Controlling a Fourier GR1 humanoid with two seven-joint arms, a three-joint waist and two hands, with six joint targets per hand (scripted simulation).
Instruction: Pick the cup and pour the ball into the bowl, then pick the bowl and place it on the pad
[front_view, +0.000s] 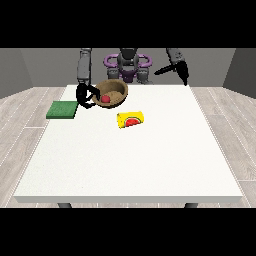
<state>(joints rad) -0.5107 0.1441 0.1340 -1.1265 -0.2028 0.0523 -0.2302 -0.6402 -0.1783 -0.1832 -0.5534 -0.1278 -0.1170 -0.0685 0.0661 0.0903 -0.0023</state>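
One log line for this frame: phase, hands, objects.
phase: bowl pickup | hand at view's left on bowl rim | ball in bowl | cup on its side | pad bare

Brown bowl (114, 92), red ball (105, 99), yellow cup (130, 119), green pad (62, 109).

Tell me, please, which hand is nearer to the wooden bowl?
The robot's right hand, at the view's left, grips the bowl at its rim. The hand at the view's right hangs apart, beyond it.

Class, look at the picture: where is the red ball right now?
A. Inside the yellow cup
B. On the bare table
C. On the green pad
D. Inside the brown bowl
D: the red ball lies inside the brown bowl, while the yellow cup lies on its side on the table.
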